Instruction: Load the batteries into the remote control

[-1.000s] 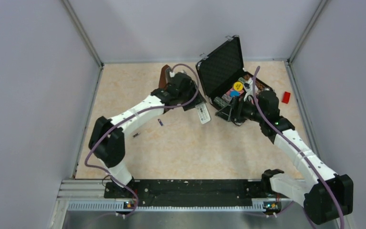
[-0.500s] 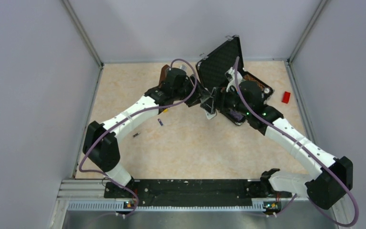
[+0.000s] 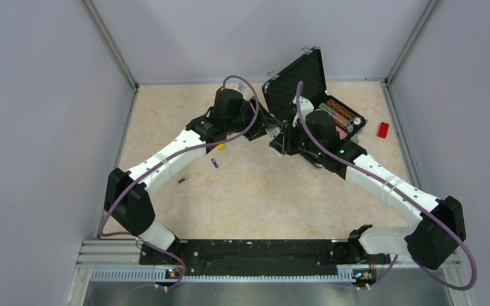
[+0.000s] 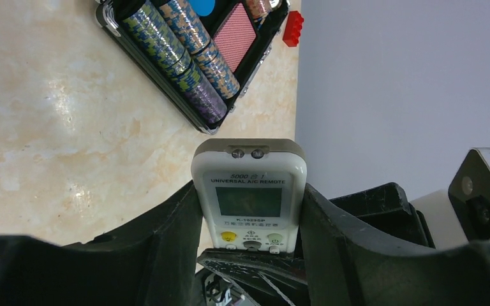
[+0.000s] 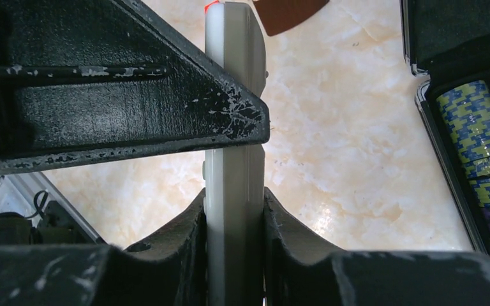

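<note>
I have the slim white rectangular remote control [image 4: 249,175] in both claws at once, raised over the pale marble-patterned table [image 3: 261,197] toward its far middle, just left of the open black case of poker chips [image 3: 301,86].

My left claw [image 4: 249,194] is part-closed across the remote's width, 1 finger on each long edge, with the greenish screen and buttons facing its wrist camera. My right claw [image 5: 233,207] is narrowed right down across the remote's thickness, its pads touching the front and back faces. The long axis runs straight out from between both pairs of fingers. I cannot see the back, so I cannot tell if the battery bay is uncovered.

The 2 batteries lie on the table, apart from each other and to the near left of the remote. The bluish-purple cylinder [image 3: 215,164] is the closer. The dark grey cylinder [image 3: 182,181] lies further near and left, beside my left forearm.

Both sit on my left arm's side, but I judge that the left claw should only re-grip and keep the remote while the right lets go to do the work.
</note>
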Tool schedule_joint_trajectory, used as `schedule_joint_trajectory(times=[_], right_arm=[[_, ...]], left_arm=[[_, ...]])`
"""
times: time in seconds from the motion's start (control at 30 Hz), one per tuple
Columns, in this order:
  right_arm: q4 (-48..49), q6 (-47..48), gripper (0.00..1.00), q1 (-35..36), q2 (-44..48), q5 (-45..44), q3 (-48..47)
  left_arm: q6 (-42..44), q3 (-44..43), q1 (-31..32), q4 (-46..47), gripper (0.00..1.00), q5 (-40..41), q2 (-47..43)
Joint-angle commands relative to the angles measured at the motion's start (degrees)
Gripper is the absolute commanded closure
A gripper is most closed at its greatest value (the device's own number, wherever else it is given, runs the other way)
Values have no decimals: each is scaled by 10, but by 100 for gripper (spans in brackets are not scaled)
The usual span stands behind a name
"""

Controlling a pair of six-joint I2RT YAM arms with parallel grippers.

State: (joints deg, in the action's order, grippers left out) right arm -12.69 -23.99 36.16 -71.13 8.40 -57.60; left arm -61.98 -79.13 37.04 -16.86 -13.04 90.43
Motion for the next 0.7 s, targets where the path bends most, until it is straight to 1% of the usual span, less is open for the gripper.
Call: schedule_joint_trajectory(times=[0.0,0.07,0.1,0.17,0.27,0.43,0.57,0.67], right_arm=[[33,26,96,25,14,-47,-24],[43,47,97,39,24,-75,-21],[48,64,97,54,30,-103,-20],[57,97,97,86,35,-163,-21],[62,140,97,129,23,-240,-30],[67,188,97,174,-2,-361,-40],[73,208,96,183,-14,-422,-41],[81,228,96,185,-19,-454,-38]], left_arm=[[1,12,-3,20,45,17,-42],[-1,22,-4,17,36,34,-54],[-7,23,-7,13,30,41,-57],[-11,15,-9,9,24,45,-58],[-8,-24,-9,-36,17,48,-42],[-9,-58,-9,-100,17,50,-17],[-11,-59,-9,-117,22,54,-21],[-12,-58,-8,-126,22,56,-26]])
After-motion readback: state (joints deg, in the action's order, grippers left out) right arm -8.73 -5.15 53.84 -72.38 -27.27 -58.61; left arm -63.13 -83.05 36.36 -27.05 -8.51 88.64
